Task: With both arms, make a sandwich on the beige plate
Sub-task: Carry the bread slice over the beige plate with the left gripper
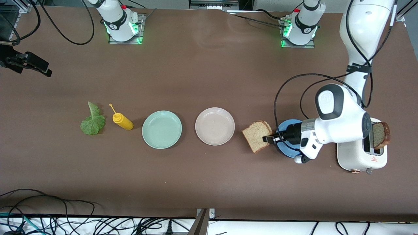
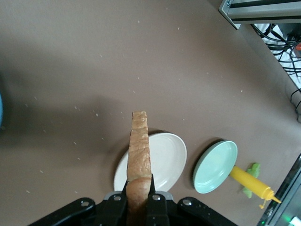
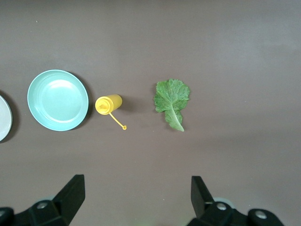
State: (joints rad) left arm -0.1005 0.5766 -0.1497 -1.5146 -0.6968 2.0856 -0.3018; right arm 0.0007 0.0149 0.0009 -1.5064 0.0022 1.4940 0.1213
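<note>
One bread slice is clamped in the left tool beside the beige plate; the right tool, fingers apart, is held high over the table.

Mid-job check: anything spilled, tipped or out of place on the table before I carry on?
Nothing spilled or damaged. The mustard bottle stands upright between the lettuce leaf and mint-green plate. The left gripper holds a bread slice on edge, in the air; the beige plate is bare.

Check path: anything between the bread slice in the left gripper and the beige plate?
Nothing visible. The left gripper holds the bread slice up, beside the beige plate, toward the left arm's end. Only bare table lies between them.
</note>
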